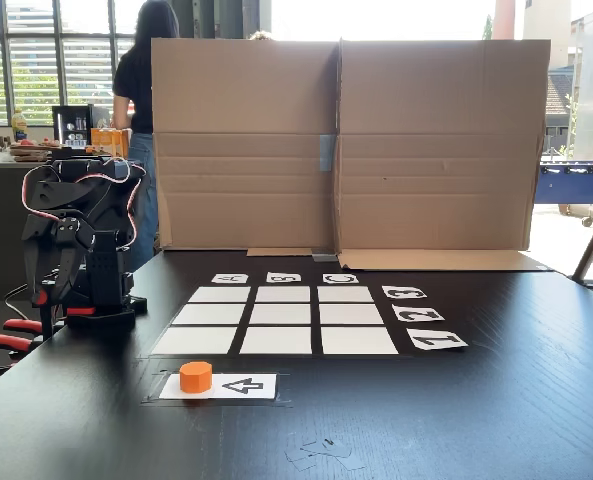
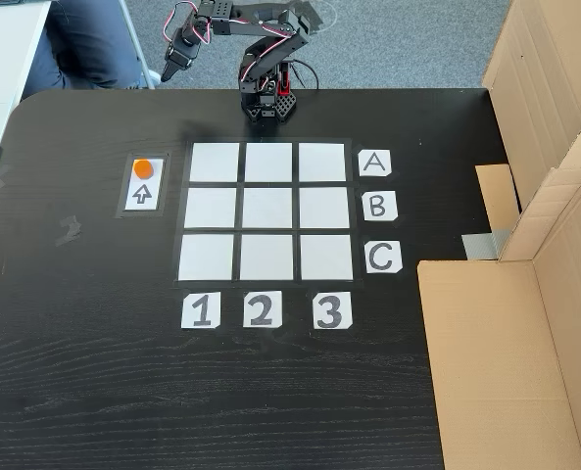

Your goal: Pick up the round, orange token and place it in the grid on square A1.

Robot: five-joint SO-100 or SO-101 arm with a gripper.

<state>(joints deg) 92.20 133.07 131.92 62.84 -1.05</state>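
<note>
In a fixed view the tool (image 2: 170, 70) at the upper left hangs folded past the table (image 2: 74, 372) edge, too small and dark to tell how its jaws stand. A person (image 1: 141, 70) at the upper left of the other fixed view is half hidden behind the cardboard screen (image 1: 346, 140). The table runs off the frame's lower edge in both fixed views.

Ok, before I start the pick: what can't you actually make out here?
- Claw: too small and dark in both fixed views to tell whether it is open.
- Round, orange token: its underside and contact with the arrow card are hidden.
- Person: partly hidden behind the cardboard.
</note>
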